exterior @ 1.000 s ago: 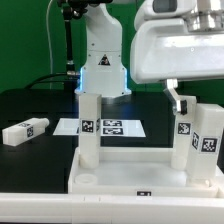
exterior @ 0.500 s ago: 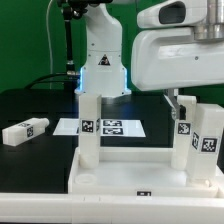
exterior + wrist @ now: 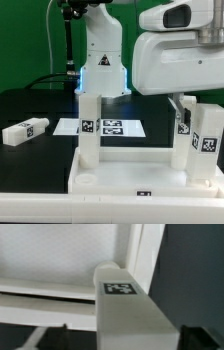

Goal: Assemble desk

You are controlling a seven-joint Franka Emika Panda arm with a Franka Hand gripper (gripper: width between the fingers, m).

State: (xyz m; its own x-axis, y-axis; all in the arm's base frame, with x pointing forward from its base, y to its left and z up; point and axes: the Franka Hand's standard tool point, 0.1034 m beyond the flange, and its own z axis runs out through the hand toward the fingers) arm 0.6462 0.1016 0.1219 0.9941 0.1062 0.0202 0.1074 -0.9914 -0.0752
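Observation:
The white desk tabletop (image 3: 130, 183) lies near the front with its raised rim up. Three white tagged legs stand upright in it: one on the exterior view's left (image 3: 90, 125) and two on the right (image 3: 183, 138) (image 3: 209, 142). My gripper (image 3: 183, 106) is down over the outer right leg. In the wrist view that leg (image 3: 122, 294) rises from a corner socket of the tabletop (image 3: 50, 258), and my gripper (image 3: 125, 339) has a dark finger (image 3: 58, 338) on each side of it.
A loose tagged leg (image 3: 25, 130) lies on the black table at the exterior view's left. The marker board (image 3: 110, 127) lies flat behind the tabletop. The arm's white base (image 3: 102, 55) stands at the back, with a green backdrop behind.
My gripper has come down a little over the outer right leg, and its jaws have narrowed slightly. The legs and tabletop have not moved.

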